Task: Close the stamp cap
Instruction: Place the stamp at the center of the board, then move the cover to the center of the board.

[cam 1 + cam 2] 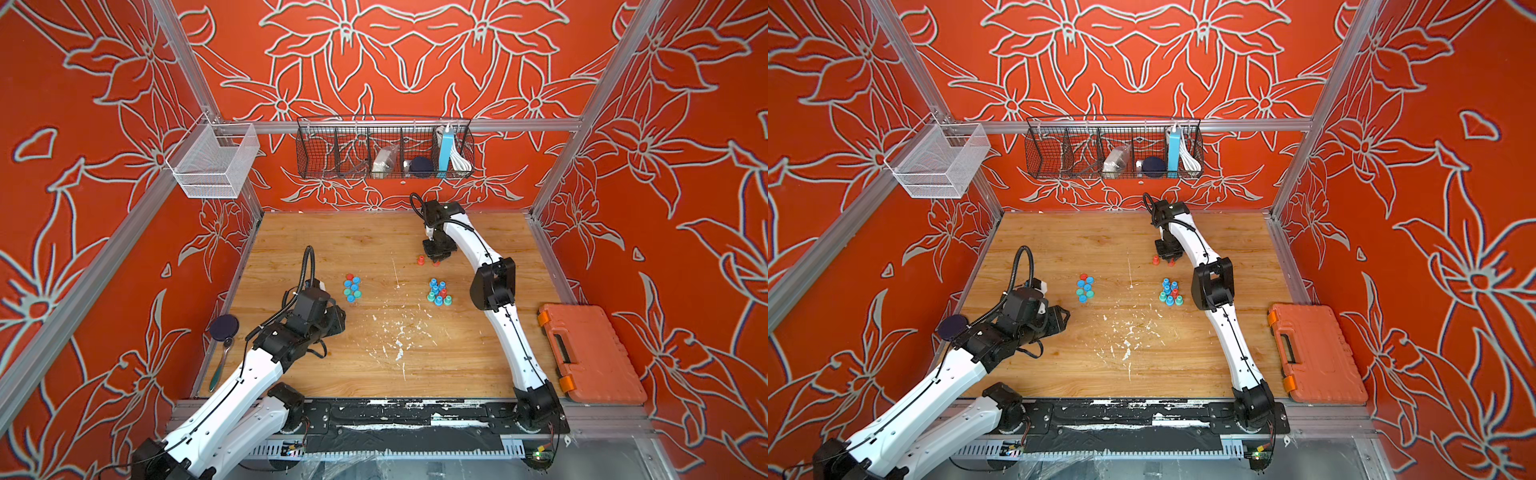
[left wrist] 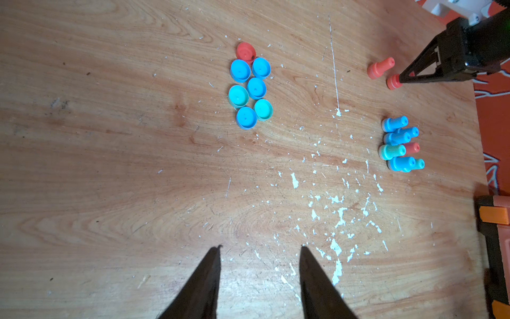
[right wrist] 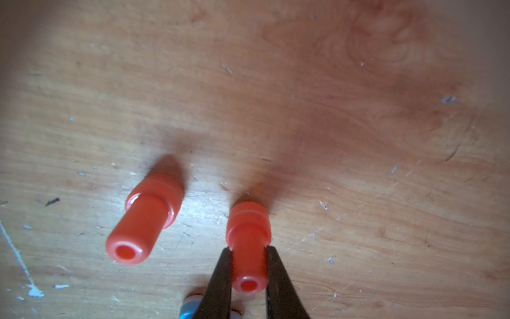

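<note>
Two red stamps stand capped side by side at the back of the wooden table. My right gripper is shut on the stem of one red stamp, which rests upright on the table. The other red stamp stands free beside it; both top views show the pair. A cluster of loose caps, mostly blue and teal with one red cap, lies mid-table. A group of blue, teal and red stamps stands to its right. My left gripper hovers open over bare wood, near the caps.
An orange tool case lies at the table's right edge. A black wire basket and a white mesh basket hang on the frame. A dark disc and a spoon lie at the left edge.
</note>
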Robot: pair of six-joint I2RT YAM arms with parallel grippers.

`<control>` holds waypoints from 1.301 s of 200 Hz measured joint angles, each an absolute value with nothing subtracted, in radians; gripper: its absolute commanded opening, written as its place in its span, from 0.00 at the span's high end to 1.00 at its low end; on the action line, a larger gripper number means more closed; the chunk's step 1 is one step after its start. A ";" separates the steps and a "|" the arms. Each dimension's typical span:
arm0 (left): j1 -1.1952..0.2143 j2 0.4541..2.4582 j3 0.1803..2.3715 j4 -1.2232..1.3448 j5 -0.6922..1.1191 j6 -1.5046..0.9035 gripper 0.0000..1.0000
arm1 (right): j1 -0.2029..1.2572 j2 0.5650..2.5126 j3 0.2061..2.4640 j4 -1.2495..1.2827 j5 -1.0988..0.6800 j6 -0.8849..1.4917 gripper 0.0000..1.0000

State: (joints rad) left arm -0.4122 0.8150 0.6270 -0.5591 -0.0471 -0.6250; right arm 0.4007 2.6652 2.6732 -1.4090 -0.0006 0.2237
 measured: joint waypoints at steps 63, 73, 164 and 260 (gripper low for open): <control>-0.412 0.863 0.670 -0.548 -0.046 -0.616 0.52 | 0.397 2.664 2.673 -1.409 -0.002 0.226 0.51; -0.412 0.876 0.679 -0.544 -0.046 -0.613 0.52 | 0.397 2.661 2.673 -1.411 -0.002 0.227 0.49; -0.364 1.394 0.993 -0.474 0.029 -0.559 0.54 | 0.397 2.083 2.244 -1.345 0.004 0.241 0.46; -0.238 1.898 1.417 -0.495 0.116 -0.493 0.55 | 0.397 1.933 1.978 -1.241 -0.028 0.261 0.48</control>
State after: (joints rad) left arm -0.2379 1.8980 1.4166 -0.4950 0.1162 -0.4931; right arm 0.3969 1.9327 1.9781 -1.2407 -0.0284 0.2607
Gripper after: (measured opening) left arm 0.450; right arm 0.523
